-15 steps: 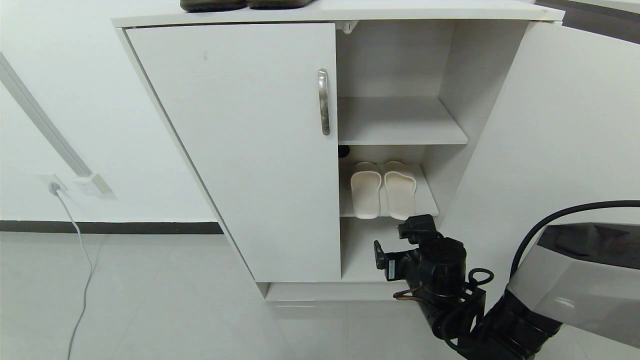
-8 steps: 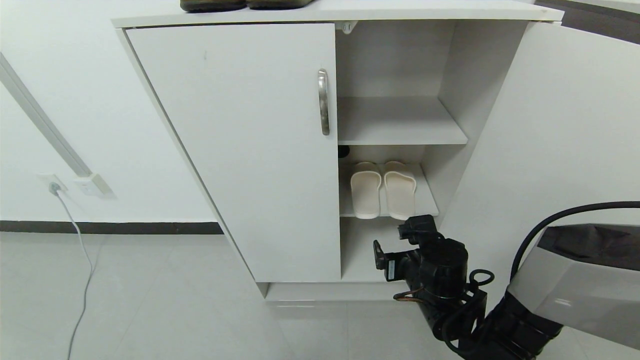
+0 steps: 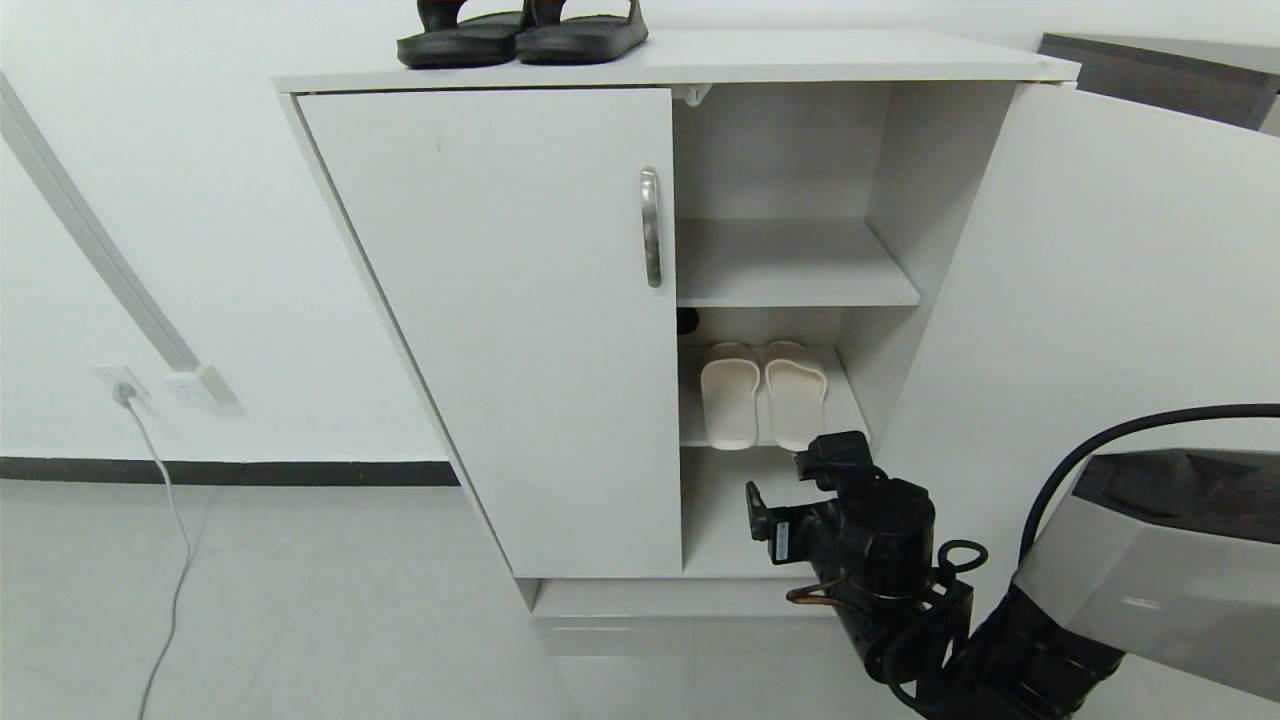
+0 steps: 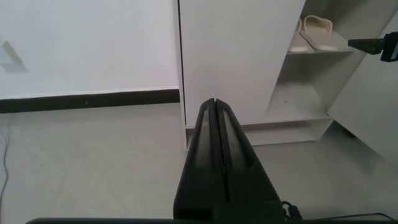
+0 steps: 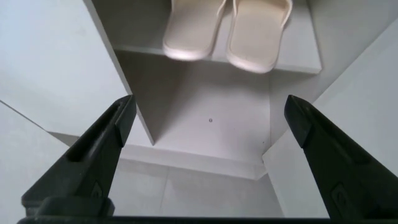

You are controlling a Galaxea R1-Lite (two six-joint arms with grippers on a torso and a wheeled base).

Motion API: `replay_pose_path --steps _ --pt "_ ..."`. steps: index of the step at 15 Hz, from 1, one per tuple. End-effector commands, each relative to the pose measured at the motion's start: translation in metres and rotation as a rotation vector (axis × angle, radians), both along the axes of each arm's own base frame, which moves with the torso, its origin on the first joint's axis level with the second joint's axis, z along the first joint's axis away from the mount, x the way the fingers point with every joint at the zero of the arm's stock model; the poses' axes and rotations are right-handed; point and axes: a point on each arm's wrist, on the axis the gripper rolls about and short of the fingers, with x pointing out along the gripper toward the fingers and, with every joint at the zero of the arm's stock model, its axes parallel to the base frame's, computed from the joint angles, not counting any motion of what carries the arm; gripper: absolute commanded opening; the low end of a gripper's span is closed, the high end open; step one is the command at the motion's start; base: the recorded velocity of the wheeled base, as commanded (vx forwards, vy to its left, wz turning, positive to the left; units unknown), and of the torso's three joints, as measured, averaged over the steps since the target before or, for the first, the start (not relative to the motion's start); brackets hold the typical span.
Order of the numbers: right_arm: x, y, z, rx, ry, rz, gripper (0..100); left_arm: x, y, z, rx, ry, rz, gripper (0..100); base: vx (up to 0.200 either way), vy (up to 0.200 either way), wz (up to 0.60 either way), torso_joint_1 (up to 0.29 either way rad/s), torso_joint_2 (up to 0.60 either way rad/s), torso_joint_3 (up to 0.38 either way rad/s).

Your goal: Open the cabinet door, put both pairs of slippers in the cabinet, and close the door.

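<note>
A pair of cream slippers [image 3: 762, 395] lies side by side on the middle shelf of the white cabinet [image 3: 680, 70]. They also show in the right wrist view [image 5: 227, 25] and the left wrist view [image 4: 314, 31]. A pair of black slippers [image 3: 522, 35] stands on the cabinet top. The right door [image 3: 1080, 280] is swung open; the left door [image 3: 500, 320] with its metal handle [image 3: 651, 228] is closed. My right gripper [image 3: 790, 475] [image 5: 208, 115] hangs open and empty in front of the bottom compartment, below the cream slippers. My left gripper [image 4: 214, 102] is shut, empty, low over the floor.
The top shelf [image 3: 790, 265] and the bottom compartment [image 5: 211, 124] hold nothing. A wall socket with a grey cable [image 3: 125, 392] and a slanted conduit [image 3: 90, 235] are at the left. Tiled floor [image 3: 300, 620] spreads before the cabinet.
The head camera has shifted, so the cabinet sits lower in the picture and more of the black slippers shows. The right arm holds its place in the picture.
</note>
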Motion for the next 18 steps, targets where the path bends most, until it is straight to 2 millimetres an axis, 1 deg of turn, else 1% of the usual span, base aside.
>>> replay_pose_path --steps 1,4,11,14,18 --pt "-0.001 0.001 -0.001 0.0 0.0 0.004 100 0.0 0.0 0.0 0.0 0.001 -0.001 0 0.0 0.0 0.0 0.002 0.0 0.198" --pt "-0.002 0.001 -0.001 0.007 -0.007 0.006 100 0.0 0.0 0.0 0.0 0.002 -0.001 0 0.0 0.0 0.0 -0.001 0.0 0.154" --pt "-0.002 0.002 -0.009 -0.002 0.0 0.007 100 0.0 0.0 0.0 -0.002 0.001 -0.001 0 0.0 0.0 0.0 0.0 0.0 0.0" --pt "-0.005 0.0 -0.012 -0.018 -0.002 0.02 100 0.0 0.0 0.0 -0.002 0.001 -0.001 0 0.0 0.2 0.0 -0.001 0.0 0.005" --pt "-0.006 0.0 -0.012 -0.016 -0.002 0.02 100 0.0 0.0 0.0 -0.003 0.001 -0.001 0 0.0 0.2 0.0 0.005 0.0 0.002"
